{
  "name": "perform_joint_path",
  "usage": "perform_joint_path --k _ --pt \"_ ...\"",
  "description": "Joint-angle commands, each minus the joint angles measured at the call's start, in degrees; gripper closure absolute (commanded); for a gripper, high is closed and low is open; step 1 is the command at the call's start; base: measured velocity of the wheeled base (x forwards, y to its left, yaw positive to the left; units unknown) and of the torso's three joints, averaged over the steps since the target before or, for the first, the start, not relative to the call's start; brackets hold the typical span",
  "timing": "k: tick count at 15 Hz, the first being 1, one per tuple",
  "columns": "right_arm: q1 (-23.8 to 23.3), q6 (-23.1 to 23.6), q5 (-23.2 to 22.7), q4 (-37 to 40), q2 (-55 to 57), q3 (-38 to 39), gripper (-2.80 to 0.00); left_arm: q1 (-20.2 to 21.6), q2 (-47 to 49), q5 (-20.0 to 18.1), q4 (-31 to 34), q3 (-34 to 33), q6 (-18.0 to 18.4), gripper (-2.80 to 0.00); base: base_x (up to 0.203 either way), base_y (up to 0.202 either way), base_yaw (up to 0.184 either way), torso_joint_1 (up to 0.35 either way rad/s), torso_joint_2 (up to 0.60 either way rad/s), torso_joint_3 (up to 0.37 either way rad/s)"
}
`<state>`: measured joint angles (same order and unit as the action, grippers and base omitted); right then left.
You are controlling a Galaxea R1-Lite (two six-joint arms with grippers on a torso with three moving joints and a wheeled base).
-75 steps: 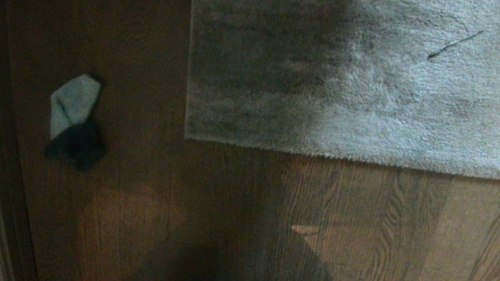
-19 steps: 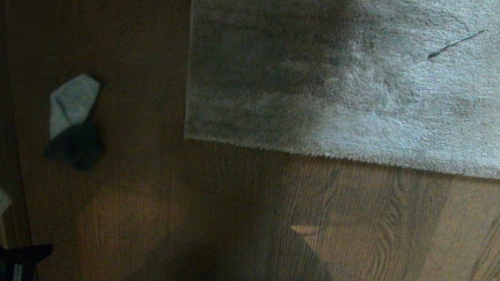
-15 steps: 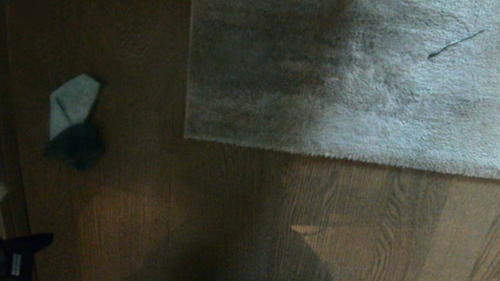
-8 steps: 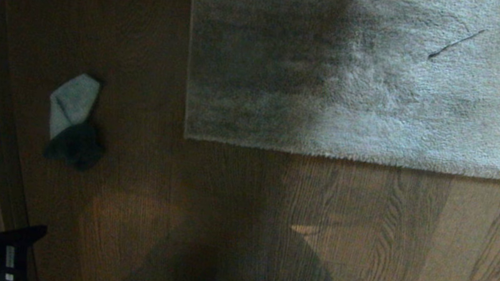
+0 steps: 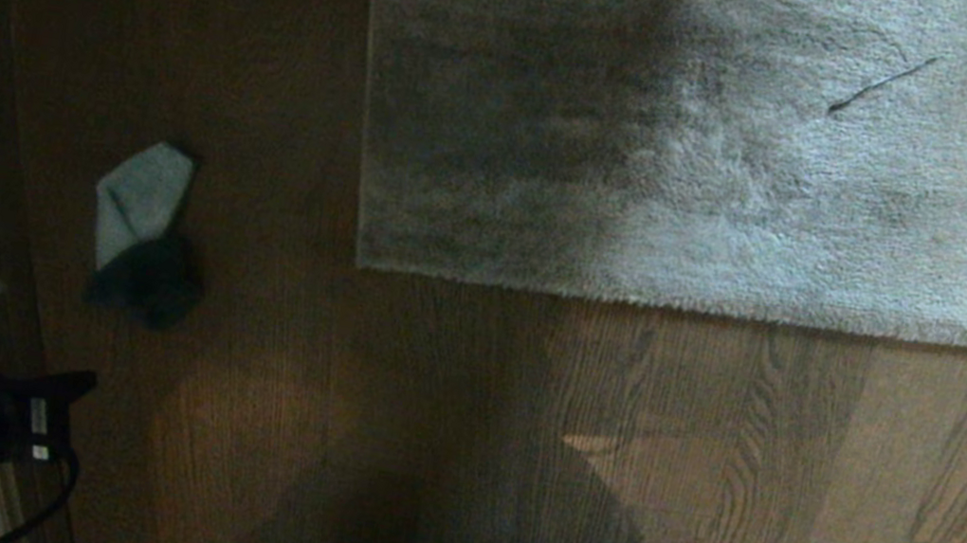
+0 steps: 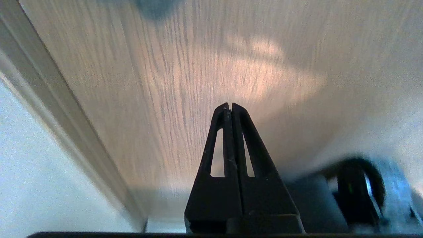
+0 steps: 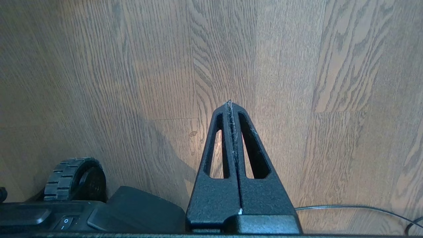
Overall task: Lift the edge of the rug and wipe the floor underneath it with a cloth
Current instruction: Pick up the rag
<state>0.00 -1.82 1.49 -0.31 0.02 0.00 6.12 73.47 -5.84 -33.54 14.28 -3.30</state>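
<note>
Rug edge (image 5: 633, 299), one cloth (image 5: 137, 205), both on floor (image 5: 426, 397).

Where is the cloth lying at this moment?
In the head view the cloth lies on the floor at the left, apart from the rug edge's corner and ahead of the shut left hand.

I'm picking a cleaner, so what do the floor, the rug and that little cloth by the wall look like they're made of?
The floor: wood-look planks, whether real wood or laminate is unclear; printed-looking grain, plank seams and a slight sheen. The rug: pale grey plush pile, probably synthetic; soft brushed streaks and a fuzzy edge. The cloth: pale grey-green, looks like terry or microfibre; it lies crumpled and matte, its weave too small to tell.
</note>
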Motion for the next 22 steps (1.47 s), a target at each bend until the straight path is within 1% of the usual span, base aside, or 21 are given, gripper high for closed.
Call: perform_joint_path --k 1,8,10,17,21,22 --pt "0.0 -0.03 0.01 -0.04 -0.02 0.0 0.0 0.3 3.44 -0.05 -2.51 0.31 -0.04 0.0 0.0 0.0 0.0 0.0 0.0 0.0" --pt "0.0 -0.03 0.01 -0.04 -0.02 0.0 0.0 0.46 3.52 0.13 -2.85 1.72 -0.04 0.0 0.0 0.0 0.0 0.0 0.0 0.0" --pt "0.0 -0.03 0.01 -0.04 -0.02 0.0 0.0 1.27 3.58 0.13 -2.85 1.9 -0.04 0.0 0.0 0.0 0.0 0.0 0.0 0.0" --pt "0.0 -0.03 0.01 -0.04 -0.02 0.0 0.0 3.97 5.82 0.13 -3.11 6.92 -0.04 0.0 0.0 0.0 0.0 0.0 0.0 0.0" --pt "0.0 -0.03 0.01 -0.04 -0.02 0.0 0.0 4.77 9.26 0.16 -8.72 7.28 -0.04 0.0 0.0 0.0 0.0 0.0 0.0 0.0" --pt "0.0 -0.03 0.01 -0.04 -0.02 0.0 0.0 5.11 9.58 0.13 -9.0 7.35 -0.04 -0.16 0.0 0.0 0.0 0.0 0.0 0.0"
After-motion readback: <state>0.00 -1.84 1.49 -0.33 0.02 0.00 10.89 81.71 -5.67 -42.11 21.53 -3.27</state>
